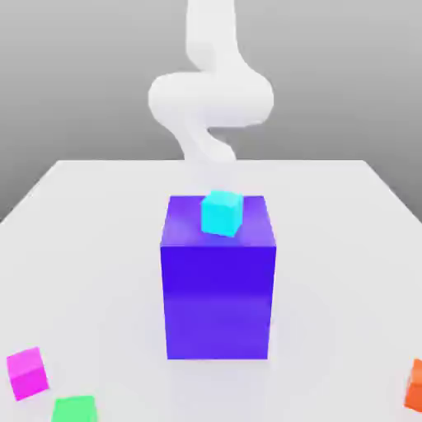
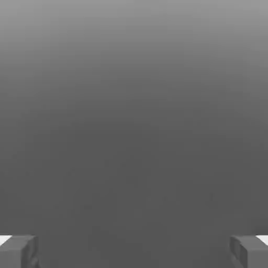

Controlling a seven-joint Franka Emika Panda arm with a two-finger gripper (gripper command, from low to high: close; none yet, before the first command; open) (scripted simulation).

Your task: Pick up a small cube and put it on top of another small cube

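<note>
A small cyan cube [image 1: 222, 212] rests on top of a tall blue block [image 1: 218, 280] in the middle of the white table [image 1: 91, 222]. Three more small cubes lie along the near edge: a magenta cube [image 1: 27, 372] and a green cube [image 1: 75, 410] at the exterior view's left, an orange cube [image 1: 415, 385] at its right. My white arm [image 1: 210, 99] curls up behind the blue block. In the hand view my gripper [image 2: 134, 252] is open, its grey fingertips [image 2: 18, 251] far apart, nothing between them, facing a plain grey background.
The tall blue block is the one large obstacle, standing at the table's centre. Bare white table surface lies on both sides of it and in front, up to the small cubes near the front edge.
</note>
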